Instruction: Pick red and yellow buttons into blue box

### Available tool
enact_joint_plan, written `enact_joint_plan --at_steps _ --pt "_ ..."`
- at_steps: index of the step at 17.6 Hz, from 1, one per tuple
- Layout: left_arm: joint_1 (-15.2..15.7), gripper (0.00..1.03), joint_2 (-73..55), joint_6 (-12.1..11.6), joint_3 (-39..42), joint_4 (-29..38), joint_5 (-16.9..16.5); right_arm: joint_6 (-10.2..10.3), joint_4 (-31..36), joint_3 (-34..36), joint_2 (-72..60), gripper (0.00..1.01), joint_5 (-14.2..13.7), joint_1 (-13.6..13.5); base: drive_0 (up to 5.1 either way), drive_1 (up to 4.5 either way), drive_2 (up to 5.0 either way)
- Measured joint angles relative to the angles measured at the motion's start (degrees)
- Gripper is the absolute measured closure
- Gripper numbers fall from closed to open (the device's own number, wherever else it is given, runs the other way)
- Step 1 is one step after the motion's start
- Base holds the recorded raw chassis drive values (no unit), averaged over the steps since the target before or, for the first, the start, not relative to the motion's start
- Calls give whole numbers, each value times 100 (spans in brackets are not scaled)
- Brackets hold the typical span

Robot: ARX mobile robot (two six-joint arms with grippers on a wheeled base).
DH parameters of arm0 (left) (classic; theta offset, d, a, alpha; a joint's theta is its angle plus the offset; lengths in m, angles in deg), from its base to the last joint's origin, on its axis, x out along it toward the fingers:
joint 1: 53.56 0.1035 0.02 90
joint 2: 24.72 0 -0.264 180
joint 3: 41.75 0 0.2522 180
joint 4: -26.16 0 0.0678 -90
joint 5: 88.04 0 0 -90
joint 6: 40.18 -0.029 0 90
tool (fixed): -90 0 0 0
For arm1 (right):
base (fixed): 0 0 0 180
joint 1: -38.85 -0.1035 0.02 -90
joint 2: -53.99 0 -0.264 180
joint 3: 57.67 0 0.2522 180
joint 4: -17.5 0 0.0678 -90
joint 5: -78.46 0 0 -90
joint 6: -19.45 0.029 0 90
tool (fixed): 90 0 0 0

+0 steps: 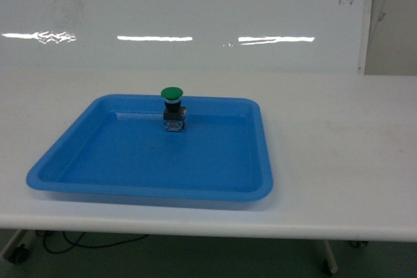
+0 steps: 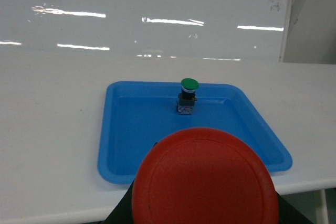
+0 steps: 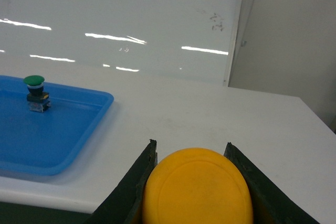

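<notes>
Facing each wrist camera cap-first, red button [image 2: 205, 179] and yellow button [image 3: 197, 187].

All three views face the tray [image 1: 98, 190]

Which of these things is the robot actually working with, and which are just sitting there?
Part of the job:
red button, held in the left gripper
yellow button, held in the right gripper
shallow blue tray

Just lying about:
green button, standing upright in the tray
white table

The blue box is the blue tray.
</notes>
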Motion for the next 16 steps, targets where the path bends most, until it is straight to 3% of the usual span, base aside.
enact_joint_plan --at_steps 16 --pt "0 79 2 0 0 11 -4 0 -7 0 -2 67 -4 0 504 -246 -233"
